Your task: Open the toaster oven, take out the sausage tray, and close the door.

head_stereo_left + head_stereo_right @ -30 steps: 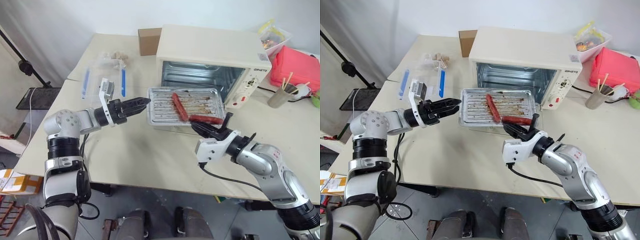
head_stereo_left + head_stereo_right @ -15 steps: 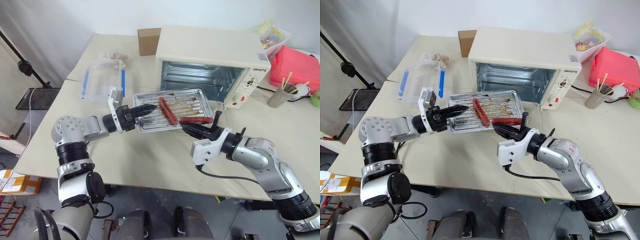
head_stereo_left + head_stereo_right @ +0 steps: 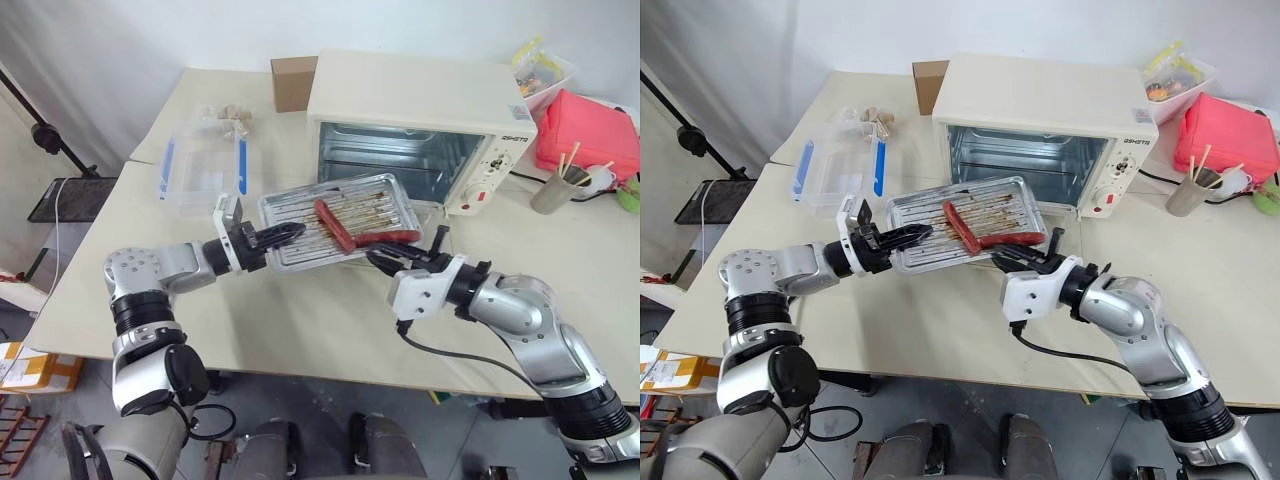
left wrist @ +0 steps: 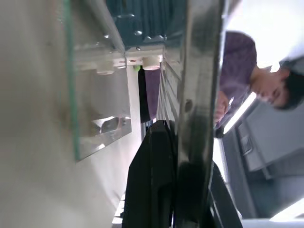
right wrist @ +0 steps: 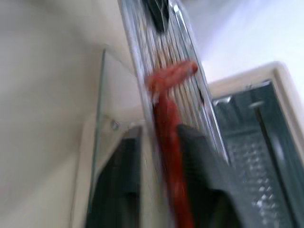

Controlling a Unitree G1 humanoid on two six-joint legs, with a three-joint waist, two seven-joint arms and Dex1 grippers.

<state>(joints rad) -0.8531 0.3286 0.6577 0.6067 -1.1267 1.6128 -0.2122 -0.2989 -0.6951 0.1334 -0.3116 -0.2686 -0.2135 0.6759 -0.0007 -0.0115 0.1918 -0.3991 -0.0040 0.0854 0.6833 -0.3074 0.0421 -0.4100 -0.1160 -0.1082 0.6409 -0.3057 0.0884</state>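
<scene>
A: We start with the table [image 3: 300, 330], then the oven [image 3: 420, 125] at its far side, mouth open toward us, long side running left to right.

B: We see its door [image 5: 102, 137] swung down flat in front, glass up.

A: Next the tray [image 3: 338, 215]. It is out of the oven, held in the air just in front of the opening, over the door. Its long axis runs left to right, the right end turned a little toward the oven.

B: And the two sausages [image 3: 350, 228] lie at its near right part, meeting in a V.

A: Our left gripper [image 3: 280, 234] is clamped on the tray's left rim.

B: Our right gripper [image 3: 405, 258] sits at the near right edge, fingers [image 5: 197, 156] slightly apart on either side of the rim; we cannot tell whether they grip it.
</scene>
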